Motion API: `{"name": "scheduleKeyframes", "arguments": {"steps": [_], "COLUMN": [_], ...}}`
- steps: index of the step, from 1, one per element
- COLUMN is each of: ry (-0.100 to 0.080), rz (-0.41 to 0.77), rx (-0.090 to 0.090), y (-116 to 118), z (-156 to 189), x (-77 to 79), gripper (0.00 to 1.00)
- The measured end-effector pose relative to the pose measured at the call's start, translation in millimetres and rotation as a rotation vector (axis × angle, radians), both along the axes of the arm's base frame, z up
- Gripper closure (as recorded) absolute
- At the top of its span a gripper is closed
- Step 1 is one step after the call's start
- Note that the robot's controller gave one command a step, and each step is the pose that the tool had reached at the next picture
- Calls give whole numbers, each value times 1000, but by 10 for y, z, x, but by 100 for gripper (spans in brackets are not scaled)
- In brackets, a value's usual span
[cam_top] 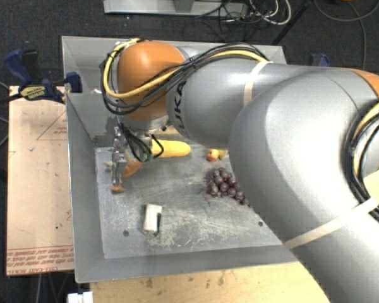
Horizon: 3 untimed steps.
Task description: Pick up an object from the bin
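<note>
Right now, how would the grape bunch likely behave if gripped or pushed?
The grapes form a lumpy cluster of round beads, so a grip might slip off them. Lying flat on the bin floor, they would likely slide rather than roll. Whether they are stiff or floppy cannot be told.

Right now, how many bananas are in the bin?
1: the yellow banana lies mid-bin, left of the small red-yellow fruit. The arm may hide more.
</note>
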State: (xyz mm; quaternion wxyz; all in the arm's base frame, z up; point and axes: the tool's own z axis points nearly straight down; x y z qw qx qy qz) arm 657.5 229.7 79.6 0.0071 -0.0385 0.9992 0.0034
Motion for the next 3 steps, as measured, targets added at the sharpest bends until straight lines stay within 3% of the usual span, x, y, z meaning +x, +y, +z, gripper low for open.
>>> {"name": "scheduleKeyframes", "arguments": {"steps": [1, 2, 3], "ry": [15, 14, 10], "rz": [38, 37, 2], "rx": [-8, -6, -5], "y": [54, 93, -2], "z": [494, 1178, 1547], "x": [-168, -170, -297], "gripper": [100, 100, 100]}}
